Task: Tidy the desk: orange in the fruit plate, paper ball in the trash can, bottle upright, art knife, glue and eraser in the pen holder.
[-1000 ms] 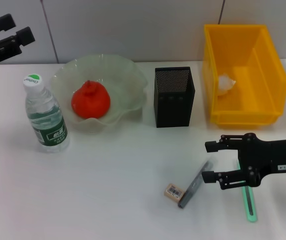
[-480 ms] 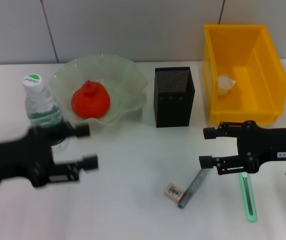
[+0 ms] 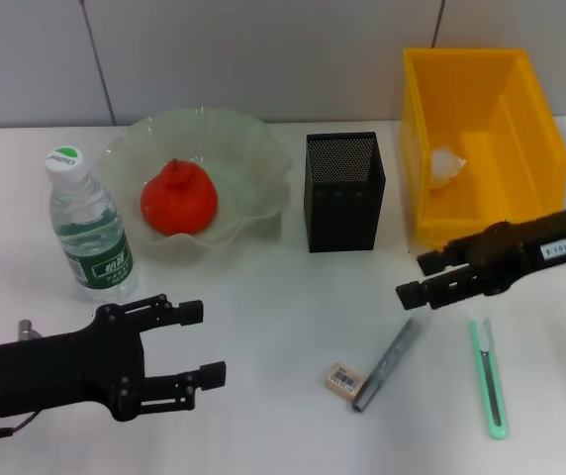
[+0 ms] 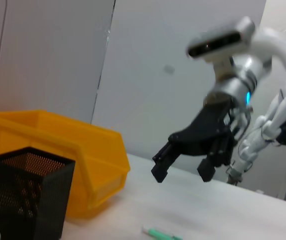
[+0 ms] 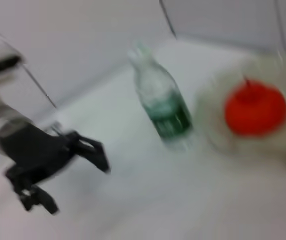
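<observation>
The orange (image 3: 178, 197) lies in the fruit plate (image 3: 255, 148). The bottle (image 3: 90, 237) stands upright to the left of the plate. The pen holder (image 3: 343, 191) stands mid-table, with the trash can (image 3: 481, 233) to its right holding a paper ball (image 3: 448, 165). The art knife (image 3: 387, 363), eraser (image 3: 343, 379) and glue (image 3: 489, 376) lie on the table in front. My right gripper (image 3: 414, 279) is open and empty, above the table just behind the knife. My left gripper (image 3: 202, 342) is open and empty at the front left, in front of the bottle.
The left wrist view shows the pen holder (image 4: 25, 195), trash can (image 4: 58, 150), art knife (image 4: 158, 233) and the right gripper (image 4: 182, 175). The right wrist view shows the bottle (image 5: 165, 107), orange (image 5: 255, 110) and left gripper (image 5: 75, 182).
My left arm has swung down from the far left to the front left of the table. My right gripper has drawn back from the knife and glue toward the trash can.
</observation>
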{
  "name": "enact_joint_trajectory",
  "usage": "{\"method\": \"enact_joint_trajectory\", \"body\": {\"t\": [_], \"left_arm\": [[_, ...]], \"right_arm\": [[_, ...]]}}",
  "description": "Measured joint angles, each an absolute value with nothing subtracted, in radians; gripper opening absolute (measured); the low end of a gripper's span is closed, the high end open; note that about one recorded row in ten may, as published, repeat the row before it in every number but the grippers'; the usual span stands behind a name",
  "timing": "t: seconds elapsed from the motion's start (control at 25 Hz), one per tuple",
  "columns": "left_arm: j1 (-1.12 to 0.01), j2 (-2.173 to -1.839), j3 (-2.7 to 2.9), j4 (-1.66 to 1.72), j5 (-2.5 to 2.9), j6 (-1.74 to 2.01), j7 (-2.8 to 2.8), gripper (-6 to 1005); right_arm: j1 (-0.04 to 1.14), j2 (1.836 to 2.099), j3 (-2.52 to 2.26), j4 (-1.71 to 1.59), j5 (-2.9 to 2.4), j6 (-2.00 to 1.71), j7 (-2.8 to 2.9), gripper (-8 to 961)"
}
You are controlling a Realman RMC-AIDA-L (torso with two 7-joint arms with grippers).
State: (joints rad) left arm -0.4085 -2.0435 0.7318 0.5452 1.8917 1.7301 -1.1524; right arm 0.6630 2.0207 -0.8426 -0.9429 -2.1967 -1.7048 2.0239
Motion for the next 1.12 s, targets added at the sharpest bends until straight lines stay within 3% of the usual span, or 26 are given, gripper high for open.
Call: {"method": "enact_joint_trajectory", "body": {"t": [0.16, 0.24, 0.36, 0.6, 0.64, 0.84, 1.12], "left_arm": [[-0.426, -2.047, 0.733, 0.544, 1.924, 1.714, -1.148, 813], [-0.429, -2.048, 0.733, 0.544, 1.931, 1.709, -1.148, 813], [-0.43, -2.048, 0.733, 0.543, 1.935, 1.705, -1.148, 813], [-0.441, -2.047, 0.733, 0.542, 1.938, 1.703, -1.15, 813], [-0.443, -2.047, 0.733, 0.542, 1.939, 1.703, -1.152, 813], [-0.447, -2.047, 0.733, 0.541, 1.943, 1.693, -1.154, 813], [-0.451, -2.048, 0.733, 0.541, 1.95, 1.681, -1.163, 813]], "right_arm": [[0.762, 2.007, -0.926, -1.05, -2.367, -1.771, 2.364, 813], [0.868, 1.998, -0.975, -1.02, -2.51, -1.82, 2.547, 813], [0.924, 1.998, -0.991, -0.984, -2.595, -1.831, 2.613, 813], [1.041, 2.028, -1.0, -0.872, -2.81, -1.827, 2.686, 813], [1.058, 2.043, -1.0, -0.843, -2.856, -1.812, 2.689, 813], [1.066, 2.073, -1.034, -0.801, -2.911, -1.751, 2.696, 813], [1.059, 2.078, -1.116, -0.732, -2.914, -1.681, 2.715, 813]]}}
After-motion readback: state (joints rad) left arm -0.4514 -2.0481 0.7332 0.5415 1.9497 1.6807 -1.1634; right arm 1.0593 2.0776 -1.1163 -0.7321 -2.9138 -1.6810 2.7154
